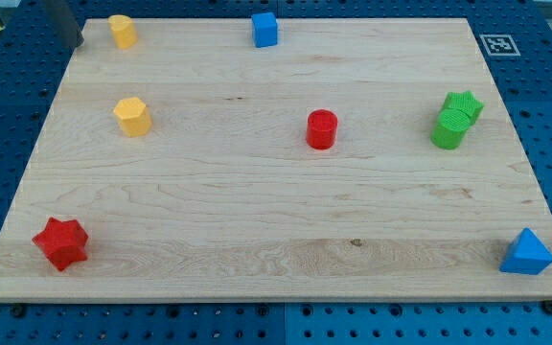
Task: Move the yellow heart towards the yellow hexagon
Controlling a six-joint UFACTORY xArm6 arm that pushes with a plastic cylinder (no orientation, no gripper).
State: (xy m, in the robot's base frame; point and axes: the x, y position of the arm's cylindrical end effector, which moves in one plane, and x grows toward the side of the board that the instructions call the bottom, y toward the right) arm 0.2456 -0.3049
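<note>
Tip: the dark rod enters at the view's top left corner; the arm's tip (pixel 78 43) sits at the desk's far left edge, touching no block.
Fingers: none on this rig; a bare rod only, so nothing is spread, pressed together or pinching.
Yellow heart: the yellow heart (pixel 122 31) lies just to the view's right of the tip, close to the desk's top edge, apart from the rod.
Yellow hexagon: the yellow hexagon (pixel 132 116) lies toward the view's bottom from the heart, almost straight below it and a shade to the right, well apart.
Key relation: the tip stands to the heart's left and slightly below it, while the goal lies downward; judged from this, the rod would need to get around to the heart's top side before pushing.
Risk: little desk (pixel 276 287) remains above the heart, so room there looks tight.
Other blocks: blue cube (pixel 264 29), red cylinder (pixel 321 128), green blocks (pixel 456 120), red star (pixel 61 242), blue triangle (pixel 527 253), all well away from the path.
</note>
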